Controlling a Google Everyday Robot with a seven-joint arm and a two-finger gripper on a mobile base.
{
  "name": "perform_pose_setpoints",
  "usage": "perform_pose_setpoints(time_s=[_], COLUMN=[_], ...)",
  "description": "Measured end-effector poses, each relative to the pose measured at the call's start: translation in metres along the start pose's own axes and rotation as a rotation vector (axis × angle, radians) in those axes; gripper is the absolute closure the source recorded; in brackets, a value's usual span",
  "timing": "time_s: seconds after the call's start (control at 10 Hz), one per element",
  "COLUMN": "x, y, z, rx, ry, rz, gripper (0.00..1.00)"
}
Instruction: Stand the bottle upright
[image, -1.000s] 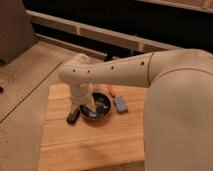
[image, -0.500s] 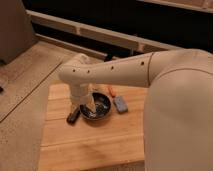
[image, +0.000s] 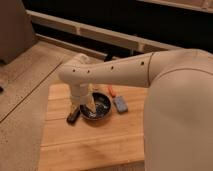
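Scene: wooden board (image: 100, 145) on a speckled floor, with dark rails behind.
Arm: white, reaching from the right across the board, with the wrist bent downward.
Gripper (image: 85, 104): pointing down at the left rim of the bowl, well above the board.
Grip: opening not discernible; hold on anything not discernible.
Bottle (image: 91, 106): not discernible.
Bowl (image: 101, 111): dark, round, near the middle of the board.
Black bar (image: 73, 116): lying just left of the bowl.
Blue-grey block (image: 120, 104): just right of the bowl.
Orange item (image: 111, 91): behind the bowl, near the block.
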Motion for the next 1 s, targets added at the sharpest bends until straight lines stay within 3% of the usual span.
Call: perform_pose_setpoints(time_s=[0.7,0.8,1.0], x=[-0.001,-0.005,-0.044], y=[0.0,-0.002,-0.023], z=[0.0,-0.003,-0.016], rx=[0.001,0.008,0.063], ry=[-0.002,-0.012,-0.067], rz=[0.0,-0.001,0.01], gripper=[0.35,0.35,0.35])
